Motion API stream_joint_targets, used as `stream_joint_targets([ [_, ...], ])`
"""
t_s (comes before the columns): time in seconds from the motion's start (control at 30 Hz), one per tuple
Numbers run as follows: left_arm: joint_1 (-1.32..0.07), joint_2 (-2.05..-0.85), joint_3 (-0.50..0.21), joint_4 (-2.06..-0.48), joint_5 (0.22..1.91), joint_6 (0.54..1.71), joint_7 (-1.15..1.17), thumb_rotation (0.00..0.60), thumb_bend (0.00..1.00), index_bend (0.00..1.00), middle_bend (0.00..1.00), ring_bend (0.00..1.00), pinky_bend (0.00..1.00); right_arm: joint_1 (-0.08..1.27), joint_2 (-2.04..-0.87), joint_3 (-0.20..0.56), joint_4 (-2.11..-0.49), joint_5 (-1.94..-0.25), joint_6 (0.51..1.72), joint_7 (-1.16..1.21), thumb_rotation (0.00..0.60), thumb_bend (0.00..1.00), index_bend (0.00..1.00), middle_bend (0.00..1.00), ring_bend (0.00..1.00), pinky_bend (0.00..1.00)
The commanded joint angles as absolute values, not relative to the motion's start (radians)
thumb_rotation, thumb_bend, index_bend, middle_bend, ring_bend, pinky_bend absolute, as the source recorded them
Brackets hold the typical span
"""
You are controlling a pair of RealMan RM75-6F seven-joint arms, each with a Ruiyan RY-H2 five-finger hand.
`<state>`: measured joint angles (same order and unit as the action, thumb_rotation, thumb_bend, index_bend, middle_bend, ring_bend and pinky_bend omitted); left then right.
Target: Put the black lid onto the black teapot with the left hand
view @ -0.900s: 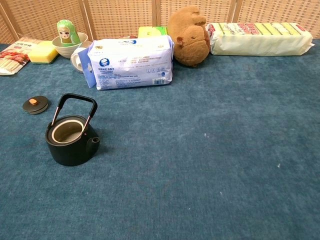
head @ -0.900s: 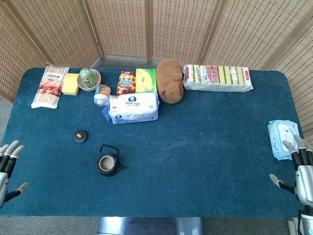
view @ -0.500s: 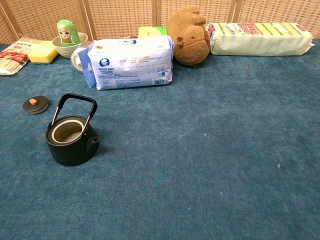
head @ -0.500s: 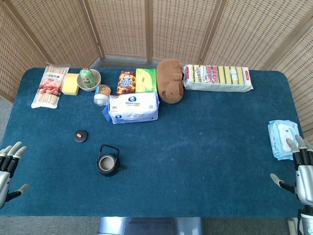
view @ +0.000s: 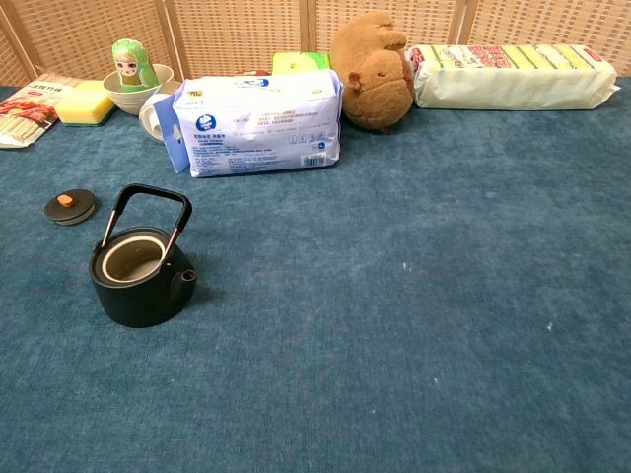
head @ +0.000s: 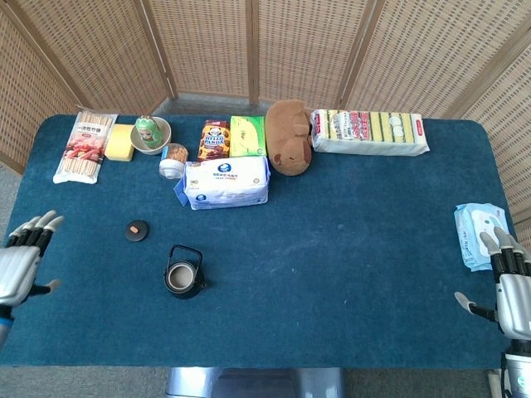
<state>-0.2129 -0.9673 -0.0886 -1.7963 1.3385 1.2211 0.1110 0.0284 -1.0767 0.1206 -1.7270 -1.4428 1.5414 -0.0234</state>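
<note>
The black teapot stands uncovered on the blue table, its handle upright. The black lid, with an orange knob, lies flat on the cloth to the teapot's back left, apart from it. My left hand hovers at the table's left edge, fingers spread and holding nothing, well left of the lid. My right hand is at the front right edge, fingers apart and empty. Neither hand shows in the chest view.
Along the back stand a bamboo skewer pack, yellow sponge, bowl with a green doll, small jar, snack boxes, tissue pack, brown plush and sponge pack. A wet-wipes pack lies beside my right hand.
My left hand has moved down and forward along the table's left edge, closer to the lid. The right hand has barely shifted. Lid and teapot have not moved.
</note>
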Motion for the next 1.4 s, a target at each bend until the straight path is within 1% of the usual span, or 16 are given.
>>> stream_joint_targets([
  [0.03, -0.305, -1.007, -0.145, -1.759, 1.234, 1.114, 0.175, 0.6, 0.15, 0.02, 0.0, 0.0, 0.07, 0.043, -1.089, 0.137, -1.701, -1.399, 1.511, -0.027, 0.6, 0.0, 0.04, 0.0, 0.0, 0.0],
  [0.1, -0.362, -1.039, -0.176, -1.727, 1.159, 1.052, 0.214, 0.6, 0.16, 0.11, 0.0, 0.0, 0.07, 0.052, -1.097, 0.151, -1.68, -1.359, 1.489, -0.023, 0.6, 0.0, 0.04, 0.0, 0.0, 0.0],
  [0.2, -0.411, -1.075, -0.198, -1.698, 1.086, 1.015, 0.263, 0.6, 0.17, 0.25, 0.0, 0.0, 0.07, 0.058, -1.102, 0.161, -1.665, -1.336, 1.478, -0.022, 0.6, 0.0, 0.04, 0.0, 0.0, 0.0],
  [0.27, -0.441, -1.102, -0.207, -1.675, 1.045, 0.998, 0.293, 0.6, 0.18, 0.28, 0.0, 0.0, 0.07, 0.061, -1.104, 0.166, -1.657, -1.322, 1.471, -0.02, 0.6, 0.0, 0.04, 0.0, 0.0, 0.0],
  [0.6, -0.56, -1.213, -0.21, -1.581, 0.882, 0.916, 0.419, 0.6, 0.18, 0.28, 0.0, 0.0, 0.07, 0.069, -1.103, 0.185, -1.63, -1.261, 1.434, -0.001, 0.6, 0.0, 0.04, 0.0, 0.0, 0.0],
  [0.77, -0.616, -1.267, -0.193, -1.545, 0.81, 0.897, 0.503, 0.6, 0.18, 0.28, 0.0, 0.0, 0.07, 0.07, -1.098, 0.191, -1.627, -1.246, 1.424, 0.013, 0.6, 0.0, 0.04, 0.0, 0.0, 0.0],
  [0.93, -0.663, -1.306, -0.175, -1.528, 0.733, 0.905, 0.586, 0.6, 0.18, 0.28, 0.0, 0.0, 0.07, 0.07, -1.093, 0.191, -1.624, -1.238, 1.416, 0.026, 0.6, 0.0, 0.04, 0.0, 0.0, 0.0],
  [1.4, -0.729, -1.355, -0.132, -1.523, 0.643, 0.929, 0.681, 0.6, 0.18, 0.28, 0.0, 0.0, 0.07, 0.067, -1.083, 0.199, -1.624, -1.227, 1.417, 0.046, 0.6, 0.0, 0.04, 0.0, 0.0, 0.0],
])
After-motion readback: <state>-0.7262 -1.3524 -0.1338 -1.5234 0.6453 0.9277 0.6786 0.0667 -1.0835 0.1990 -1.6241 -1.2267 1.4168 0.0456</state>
